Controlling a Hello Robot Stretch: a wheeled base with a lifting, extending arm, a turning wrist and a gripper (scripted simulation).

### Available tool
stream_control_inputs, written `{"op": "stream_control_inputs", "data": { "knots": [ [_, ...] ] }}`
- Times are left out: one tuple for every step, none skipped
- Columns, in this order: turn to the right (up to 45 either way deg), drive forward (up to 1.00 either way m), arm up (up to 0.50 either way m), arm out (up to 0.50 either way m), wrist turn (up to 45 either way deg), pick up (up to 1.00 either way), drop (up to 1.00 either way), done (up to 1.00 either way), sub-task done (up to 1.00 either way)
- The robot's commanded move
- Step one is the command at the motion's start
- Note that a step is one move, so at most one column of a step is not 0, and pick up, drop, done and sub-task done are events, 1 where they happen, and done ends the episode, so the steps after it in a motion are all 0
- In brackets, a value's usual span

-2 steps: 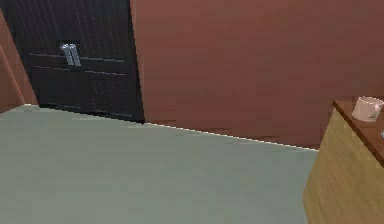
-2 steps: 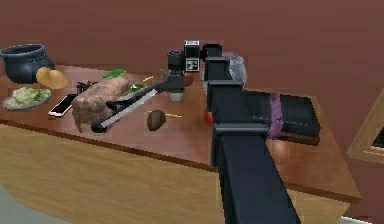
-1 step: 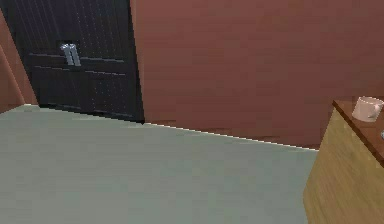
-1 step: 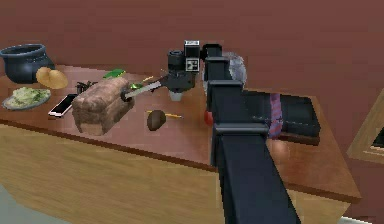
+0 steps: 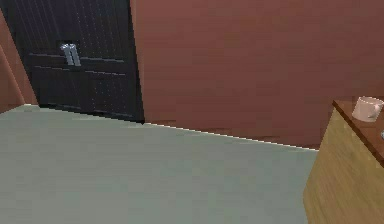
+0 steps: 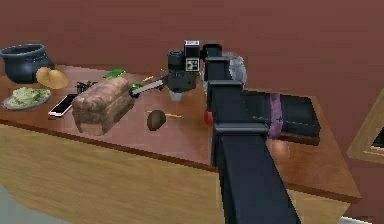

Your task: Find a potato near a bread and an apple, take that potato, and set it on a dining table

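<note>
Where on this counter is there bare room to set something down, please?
Bare wood lies along the counter's front edge, between the bread loaf and the arm, in front of the brown potato. Another patch is at the right end, before the dark box. The left end is crowded: pot, plate, phone.

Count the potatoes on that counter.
2, likely: a brown lump beside the bread loaf, and a yellowish one beside the dark pot. The arm may hide others.

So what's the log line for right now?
arm over counter | fingers near potato | holding: can't tell | bread beside potato
</note>
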Motion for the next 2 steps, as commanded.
{"op": "stream_control_inputs", "data": {
  "knots": [
    [0.0,0.0,-0.12,0.0,0.0,0.0,0.0,0.0,0.0],
    [0.0,0.0,0.0,0.0,0.0,1.0,0.0,0.0,0.0]
  ]
}}
